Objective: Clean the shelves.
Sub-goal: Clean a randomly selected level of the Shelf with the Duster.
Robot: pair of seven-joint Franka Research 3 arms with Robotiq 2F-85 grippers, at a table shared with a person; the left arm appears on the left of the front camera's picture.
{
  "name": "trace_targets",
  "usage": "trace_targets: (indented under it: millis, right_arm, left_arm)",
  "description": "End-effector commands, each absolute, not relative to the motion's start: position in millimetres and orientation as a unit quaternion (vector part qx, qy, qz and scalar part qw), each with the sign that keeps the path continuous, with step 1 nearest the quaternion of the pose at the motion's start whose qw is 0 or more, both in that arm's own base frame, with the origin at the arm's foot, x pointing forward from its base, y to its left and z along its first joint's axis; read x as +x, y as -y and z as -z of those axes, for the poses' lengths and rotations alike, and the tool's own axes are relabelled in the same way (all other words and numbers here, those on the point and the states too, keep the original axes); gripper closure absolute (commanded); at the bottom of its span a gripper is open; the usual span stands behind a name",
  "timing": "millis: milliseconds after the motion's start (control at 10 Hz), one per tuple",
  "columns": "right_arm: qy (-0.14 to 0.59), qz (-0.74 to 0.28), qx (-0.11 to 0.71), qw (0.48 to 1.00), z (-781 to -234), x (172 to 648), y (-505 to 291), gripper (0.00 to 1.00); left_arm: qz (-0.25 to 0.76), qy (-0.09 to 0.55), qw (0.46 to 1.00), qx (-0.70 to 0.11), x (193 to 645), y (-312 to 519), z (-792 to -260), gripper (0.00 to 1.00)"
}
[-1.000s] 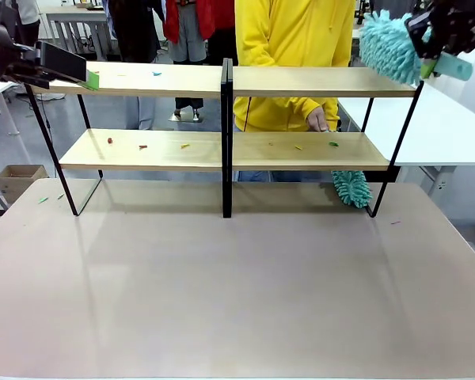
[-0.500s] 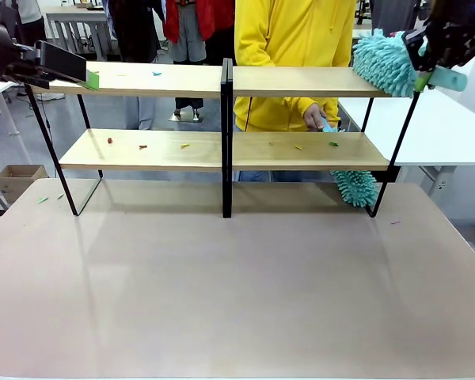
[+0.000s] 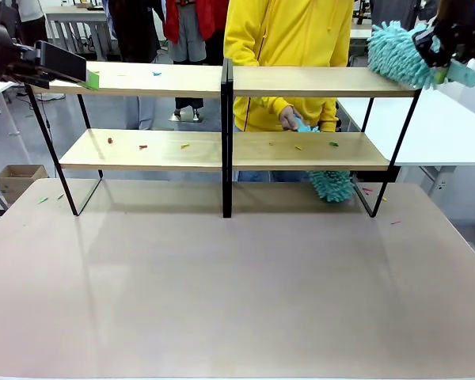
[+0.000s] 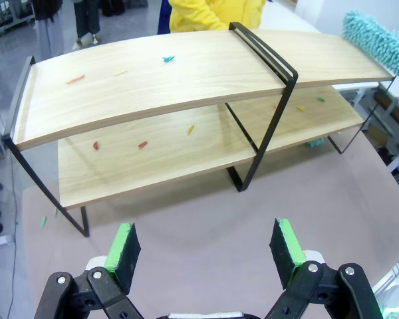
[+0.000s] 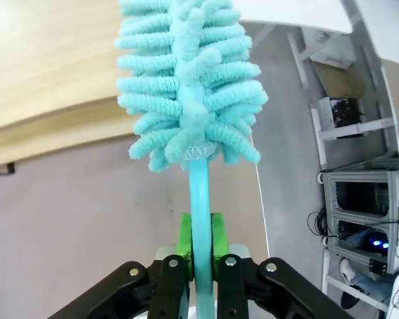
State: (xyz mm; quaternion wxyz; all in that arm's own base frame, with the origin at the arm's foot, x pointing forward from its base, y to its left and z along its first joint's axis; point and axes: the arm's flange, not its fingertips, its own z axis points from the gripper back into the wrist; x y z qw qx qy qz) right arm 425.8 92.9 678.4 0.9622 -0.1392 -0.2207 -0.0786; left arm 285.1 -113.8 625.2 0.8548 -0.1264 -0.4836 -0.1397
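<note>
Beige tabletop (image 3: pixel 237 293), shelves (image 3: pixel 309 81) strewn with coloured scraps (image 3: pixel 142 146), right claw (image 5: pixel 201 236) clamping duster (image 5: pixel 189 80)

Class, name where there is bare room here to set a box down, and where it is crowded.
Free: tabletop before the shelves; top board between upright and duster. Crowded: lower board, strewn with scraps, person's hand close by.

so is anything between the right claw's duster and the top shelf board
Nothing visible. The right claw is shut on the teal duster, whose head is at the right end of the top board. Farther left, the black central upright wraps over that board and would likely interrupt a full sweep.
</note>
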Motion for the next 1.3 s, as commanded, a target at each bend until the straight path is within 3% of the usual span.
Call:
trace_targets:
  millis: [0,200,600,1200]
  right_arm:
    - [0.244,0.106,-0.129,0.955,-680.9,426.3,-96.0,0.88]
    - [0.211,0.047,-0.024,0.976,-681.9,425.2,-89.5,0.88]
    - [0.191,0.026,0.066,0.979,-684.6,425.0,-61.8,0.88]
    - [0.185,0.075,0.045,0.979,-705.8,439.9,-78.6,0.88]
  left_arm:
    - [0.14,0.484,0.855,-0.127,285.3,113.3,-625.2,0.0]
    - [0.14,0.484,0.855,-0.127,285.3,113.3,-625.2,0.0]
    - [0.14,0.484,0.855,-0.127,285.3,113.3,-625.2,0.0]
    - [0.14,0.484,0.855,-0.127,285.3,113.3,-625.2,0.0]
